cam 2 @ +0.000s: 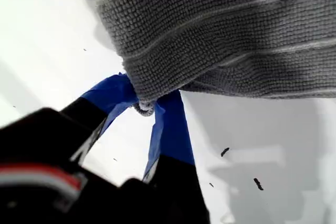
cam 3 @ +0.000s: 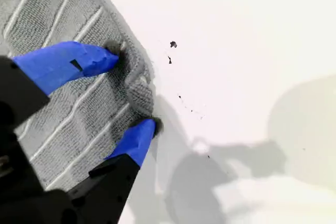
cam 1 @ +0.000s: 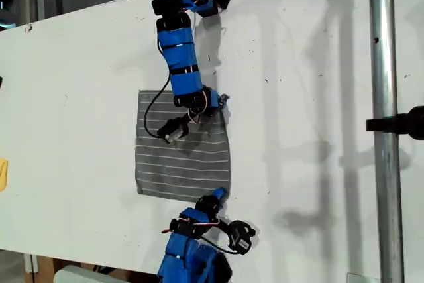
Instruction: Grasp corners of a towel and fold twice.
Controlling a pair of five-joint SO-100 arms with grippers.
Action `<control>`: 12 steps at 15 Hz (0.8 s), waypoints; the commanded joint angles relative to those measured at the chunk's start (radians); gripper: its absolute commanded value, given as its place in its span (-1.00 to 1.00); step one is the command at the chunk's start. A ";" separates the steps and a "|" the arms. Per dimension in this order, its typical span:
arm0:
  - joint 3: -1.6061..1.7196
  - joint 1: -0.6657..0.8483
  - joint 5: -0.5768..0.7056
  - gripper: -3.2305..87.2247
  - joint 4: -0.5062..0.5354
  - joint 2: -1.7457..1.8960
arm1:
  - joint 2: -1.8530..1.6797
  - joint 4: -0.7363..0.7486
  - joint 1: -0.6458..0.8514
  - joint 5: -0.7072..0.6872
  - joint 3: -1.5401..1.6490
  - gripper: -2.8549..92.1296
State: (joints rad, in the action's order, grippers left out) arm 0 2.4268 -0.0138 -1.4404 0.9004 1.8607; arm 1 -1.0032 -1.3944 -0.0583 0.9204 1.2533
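The grey towel with thin white stripes lies spread on the white table. My first gripper comes in from the exterior view's top edge. It is shut on the towel's corner nearest it, and that edge of the towel is raised slightly, with shadow under it. My second gripper reaches up from the bottom of the exterior view to the corner on the exterior view's lower right. It stands open, one fingertip on the cloth and the other at its edge, with bunched fabric between.
A metal pole with a black clamp runs down the exterior view's right. A yellow object shows at that view's left edge. The first arm's black cable loops over the towel. Small dark specks dot the table.
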 commanded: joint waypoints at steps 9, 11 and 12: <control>-0.333 -0.115 -0.071 -0.99 0.152 -0.044 | -0.156 -0.025 -0.066 0.049 -0.035 -0.95; -0.541 -0.184 -0.156 -0.99 0.364 -0.025 | -0.219 -0.061 -0.150 0.084 -0.069 -0.95; -0.664 -0.225 -0.196 -0.99 0.468 -0.040 | -0.236 -0.104 -0.196 0.106 -0.132 -0.95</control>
State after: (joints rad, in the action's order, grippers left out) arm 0 1.9528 -0.1764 -1.5938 1.2349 1.7779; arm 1 -1.1397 -1.4573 -0.1902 1.0017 1.2287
